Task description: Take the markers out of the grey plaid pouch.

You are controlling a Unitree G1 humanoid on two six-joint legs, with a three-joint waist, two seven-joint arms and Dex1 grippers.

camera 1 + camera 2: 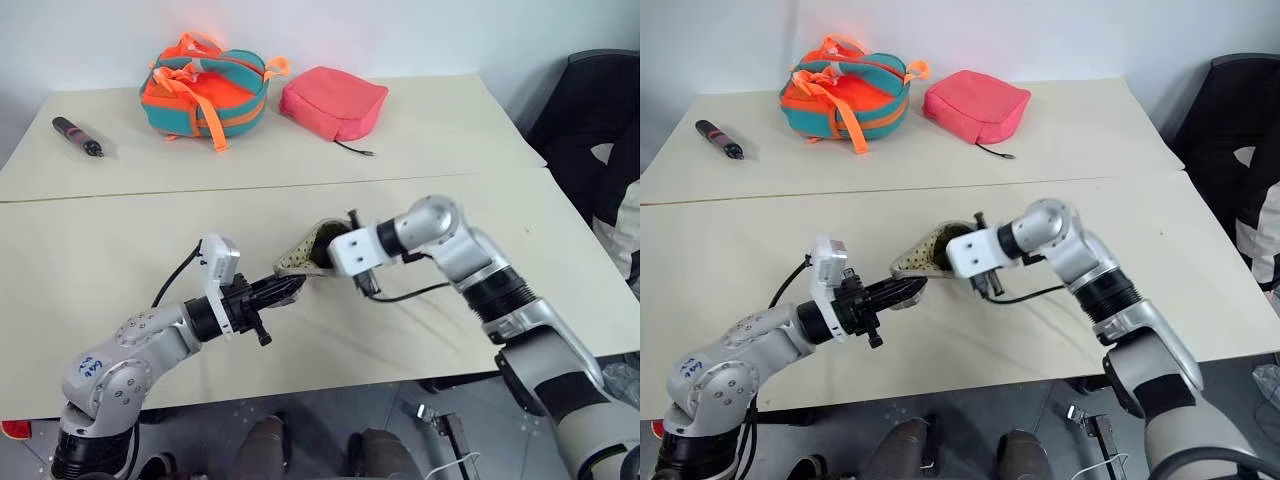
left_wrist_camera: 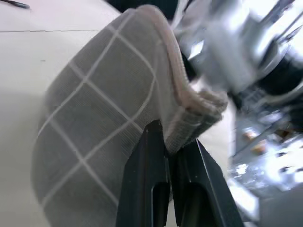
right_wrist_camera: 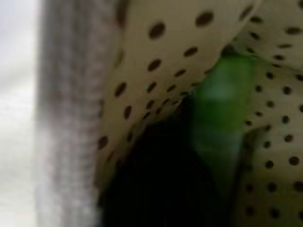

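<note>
Pouch fabric is pinched at one corner by the left hand, whose two black fingers are pressed together on the edge of the grey plaid pouch and hold it lifted above the bench. The pouch's open mouth, showing its tan dotted lining, faces the right hand, which is pushed into that opening from the other side. Its fingers are hidden inside the lining, closed together going by its narrow fit there; what they clasp cannot be told. Just ahead of this hand, inside the pouch, lies the light green marker, resting against the dotted lining, with a dark shape beside it too blurred to identify.
</note>
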